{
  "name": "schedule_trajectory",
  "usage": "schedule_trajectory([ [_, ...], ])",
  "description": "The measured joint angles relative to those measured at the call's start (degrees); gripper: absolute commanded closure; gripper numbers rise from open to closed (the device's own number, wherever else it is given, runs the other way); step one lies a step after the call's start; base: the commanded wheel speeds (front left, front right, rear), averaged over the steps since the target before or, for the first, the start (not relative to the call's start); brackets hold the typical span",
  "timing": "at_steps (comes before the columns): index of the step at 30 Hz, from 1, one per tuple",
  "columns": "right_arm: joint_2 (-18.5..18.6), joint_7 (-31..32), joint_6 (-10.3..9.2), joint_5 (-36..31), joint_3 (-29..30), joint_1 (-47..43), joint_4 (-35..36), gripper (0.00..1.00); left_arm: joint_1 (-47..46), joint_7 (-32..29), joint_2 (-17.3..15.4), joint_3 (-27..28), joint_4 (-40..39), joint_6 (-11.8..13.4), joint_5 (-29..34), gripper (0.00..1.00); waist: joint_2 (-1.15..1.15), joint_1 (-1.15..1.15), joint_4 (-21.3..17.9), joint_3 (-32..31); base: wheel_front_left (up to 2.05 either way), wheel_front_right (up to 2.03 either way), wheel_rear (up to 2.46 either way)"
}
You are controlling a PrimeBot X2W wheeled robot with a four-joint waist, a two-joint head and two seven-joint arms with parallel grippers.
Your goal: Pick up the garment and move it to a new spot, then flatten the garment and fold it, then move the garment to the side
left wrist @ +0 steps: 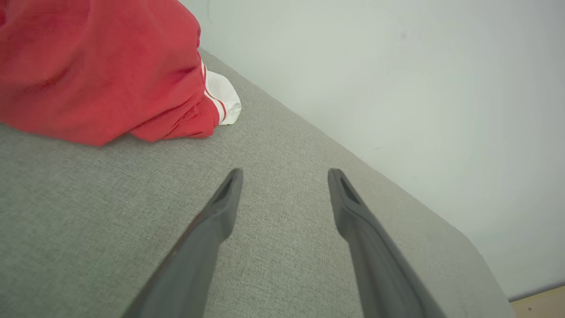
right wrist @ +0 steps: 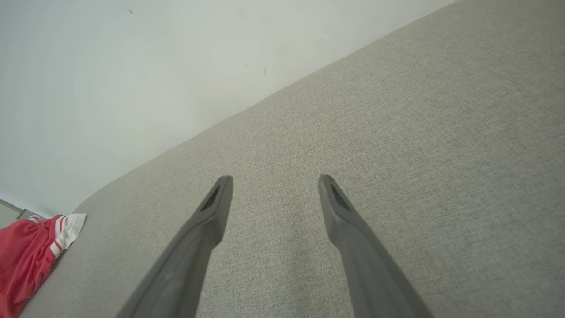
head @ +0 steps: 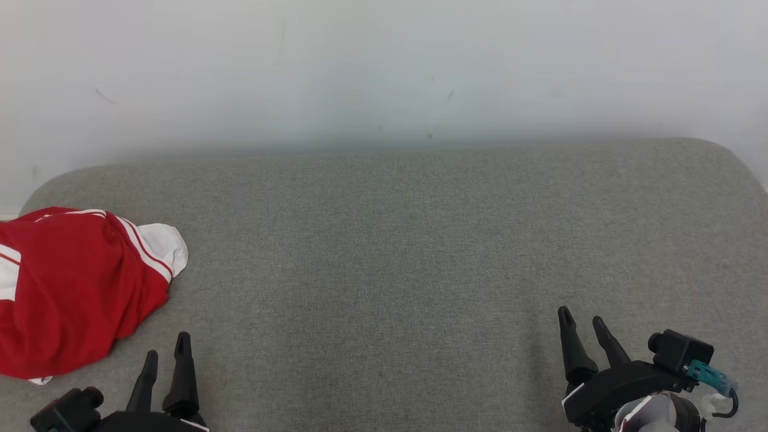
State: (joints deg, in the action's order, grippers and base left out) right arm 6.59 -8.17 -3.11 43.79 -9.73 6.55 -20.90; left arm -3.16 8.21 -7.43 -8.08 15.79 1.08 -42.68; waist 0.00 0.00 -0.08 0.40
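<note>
You are looking at a red garment with white stripes [head: 72,288], which is lying bunched in a heap at the far left of the grey fabric bench [head: 390,252] and running off the head view's left edge. Your left gripper [head: 167,347] is hovering near its front edge, jaws spread wide and grasping nothing. Your right gripper [head: 582,318] is sitting well apart at the right, jaws likewise released. Judging by the crumpled heap, you are facing the whole job: pick-up, move, flattening, folding, setting aside.
</note>
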Motion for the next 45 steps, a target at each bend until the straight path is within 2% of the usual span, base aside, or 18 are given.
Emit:
schedule_trajectory([
  [18, 1.0, -2.45, -2.52, -14.43, -2.08, 0.16, -1.22, 0.0, -2.09, 3.21, -3.69, -7.1, -0.04, 0.34, 16.42, 0.0, 0.0, 0.0, 0.02, -0.25, 0.0, 0.0, 0.0],
  [28, 1.55, -2.97, -4.01, -23.14, -3.04, 0.98, -1.22, 0.0, -2.13, 4.02, -4.71, -8.18, 0.08, 1.46, 23.23, 0.0, 0.0, 0.0, -0.26, -0.67, 0.0, 0.0, 0.0],
  [36, 1.38, -2.86, -4.01, -24.08, -3.01, 0.96, -0.9, 0.0, -2.13, 3.92, -4.9, -7.82, 0.07, 2.47, 23.58, 0.0, 0.0, 0.0, 0.23, -0.74, 0.0, 0.0, 0.0],
  [45, 0.98, -2.33, -4.01, -24.25, -2.63, 0.52, -0.27, 0.0, -2.48, 3.1, -4.54, -7.93, 0.11, 2.53, 23.57, 0.0, 0.0, 0.0, 1.12, -0.66, 0.0, 0.0, 0.0],
])
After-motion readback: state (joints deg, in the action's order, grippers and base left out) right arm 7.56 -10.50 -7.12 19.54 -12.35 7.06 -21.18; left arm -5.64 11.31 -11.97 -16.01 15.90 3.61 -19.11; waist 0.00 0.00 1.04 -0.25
